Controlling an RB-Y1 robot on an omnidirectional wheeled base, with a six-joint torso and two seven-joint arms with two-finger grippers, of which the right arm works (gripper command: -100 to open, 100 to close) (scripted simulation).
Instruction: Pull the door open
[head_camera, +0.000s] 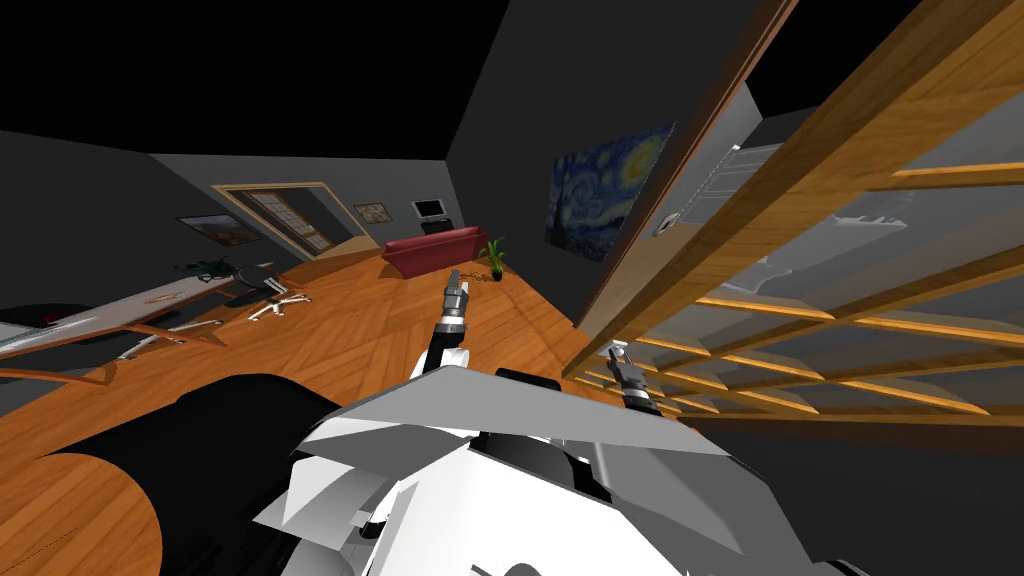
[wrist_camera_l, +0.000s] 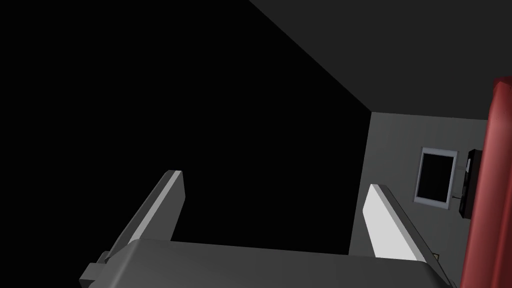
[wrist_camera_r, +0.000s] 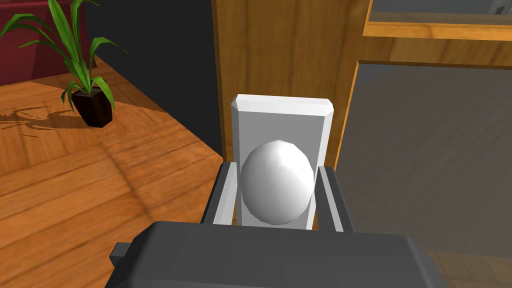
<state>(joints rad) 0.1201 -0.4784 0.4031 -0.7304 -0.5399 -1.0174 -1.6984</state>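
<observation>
A wooden-framed door with glass panes (head_camera: 800, 250) stands at my right, slanting across the head view. Its white oval knob (wrist_camera_r: 276, 181) sits on a white plate (wrist_camera_r: 281, 117) fixed to the door's wooden stile (wrist_camera_r: 280, 50). My right gripper (wrist_camera_r: 276, 169) is shut on the knob, one finger pressing each side; in the head view it (head_camera: 617, 352) sits at the door's near lower edge. My left gripper (head_camera: 456, 285) reaches forward over the floor, away from the door, and its fingers (wrist_camera_l: 170, 200) stand open with nothing between them.
A potted plant (wrist_camera_r: 85, 75) stands on the wooden floor near the dark wall beside the door. A red sofa (head_camera: 435, 250) is further back. A starry painting (head_camera: 605, 190) hangs on that wall. A long table (head_camera: 120, 310) and a chair (head_camera: 275, 290) are to the left.
</observation>
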